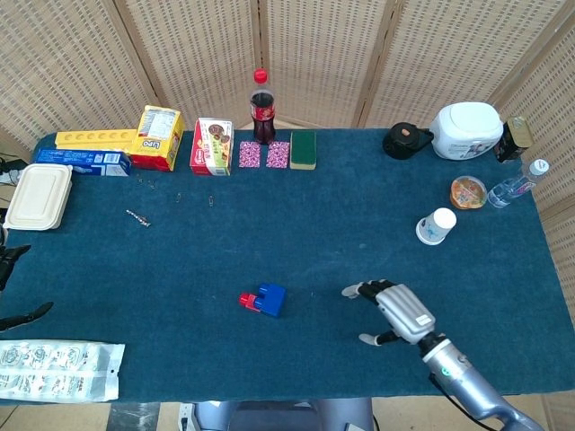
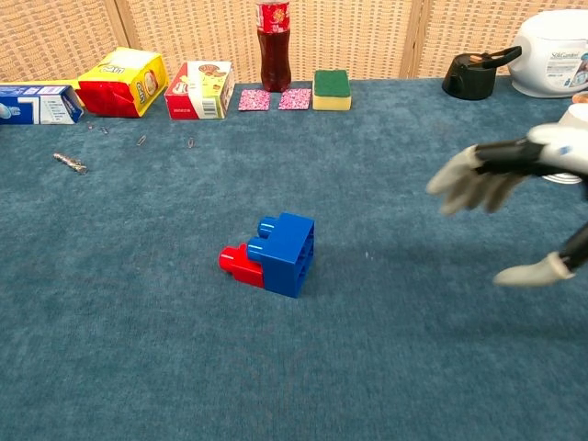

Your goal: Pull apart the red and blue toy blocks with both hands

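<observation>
The blue block (image 1: 269, 299) (image 2: 289, 251) and the red block (image 1: 247, 301) (image 2: 241, 264) lie joined on the blue cloth near the table's middle front, red to the left. My right hand (image 1: 393, 312) (image 2: 514, 184) hovers open to the right of the blocks, fingers spread toward them, not touching. My left hand (image 1: 11, 287) shows only as dark fingertips at the left edge of the head view, off the table; whether it is open I cannot tell.
A paper cup (image 1: 437, 225) stands right of centre. Along the back stand a cola bottle (image 1: 262, 108), boxes (image 1: 213, 145), a sponge (image 1: 304, 149) and a white cooker (image 1: 465, 130). A packet (image 1: 56, 369) lies front left, a lunch box (image 1: 39, 196) at the left.
</observation>
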Robot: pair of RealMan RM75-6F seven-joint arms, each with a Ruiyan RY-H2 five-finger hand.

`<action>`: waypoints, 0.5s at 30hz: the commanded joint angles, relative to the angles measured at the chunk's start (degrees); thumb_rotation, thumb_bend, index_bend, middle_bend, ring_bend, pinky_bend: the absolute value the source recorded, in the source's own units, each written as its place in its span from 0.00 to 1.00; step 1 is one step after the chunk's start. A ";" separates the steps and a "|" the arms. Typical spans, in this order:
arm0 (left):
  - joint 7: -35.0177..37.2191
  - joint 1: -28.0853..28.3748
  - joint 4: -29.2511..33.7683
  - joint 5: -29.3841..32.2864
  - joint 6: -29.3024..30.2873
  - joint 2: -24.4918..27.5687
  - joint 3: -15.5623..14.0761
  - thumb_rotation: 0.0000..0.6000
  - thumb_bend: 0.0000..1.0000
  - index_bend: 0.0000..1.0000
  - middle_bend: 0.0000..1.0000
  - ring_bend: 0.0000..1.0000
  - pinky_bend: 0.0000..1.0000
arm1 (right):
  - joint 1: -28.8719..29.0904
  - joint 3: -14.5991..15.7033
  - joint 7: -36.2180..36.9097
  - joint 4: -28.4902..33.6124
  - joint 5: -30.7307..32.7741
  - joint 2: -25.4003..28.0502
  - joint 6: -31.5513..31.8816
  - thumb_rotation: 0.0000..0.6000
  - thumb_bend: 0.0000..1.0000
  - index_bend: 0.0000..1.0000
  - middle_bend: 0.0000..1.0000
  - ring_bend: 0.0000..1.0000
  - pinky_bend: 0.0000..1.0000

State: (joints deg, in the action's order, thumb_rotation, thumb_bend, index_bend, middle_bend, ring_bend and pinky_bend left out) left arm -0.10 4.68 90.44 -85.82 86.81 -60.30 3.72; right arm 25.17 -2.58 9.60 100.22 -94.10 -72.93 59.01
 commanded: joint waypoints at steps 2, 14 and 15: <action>0.29 -0.13 -0.44 0.63 -0.31 0.12 -0.01 0.77 0.13 0.19 0.27 0.17 0.24 | 3.17 -1.66 -2.51 -0.49 3.13 -4.40 -3.72 1.00 0.16 0.15 0.27 0.26 0.27; 3.27 -0.17 -3.19 1.76 -1.03 -0.22 0.20 0.78 0.13 0.19 0.27 0.17 0.24 | 7.84 -5.36 -13.55 -1.32 13.10 -14.11 -6.78 1.00 0.09 0.02 0.16 0.17 0.21; 3.46 -0.15 -3.36 1.76 -1.07 -0.27 0.20 0.77 0.13 0.19 0.27 0.17 0.24 | 8.11 -5.51 -14.14 -1.42 13.66 -14.51 -6.99 1.00 0.09 0.02 0.16 0.17 0.21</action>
State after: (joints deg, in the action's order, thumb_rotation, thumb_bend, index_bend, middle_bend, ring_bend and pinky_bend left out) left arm 3.29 4.50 87.14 -84.07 85.79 -60.52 3.93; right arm 32.50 -7.50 -3.35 99.01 -81.60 -86.39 52.56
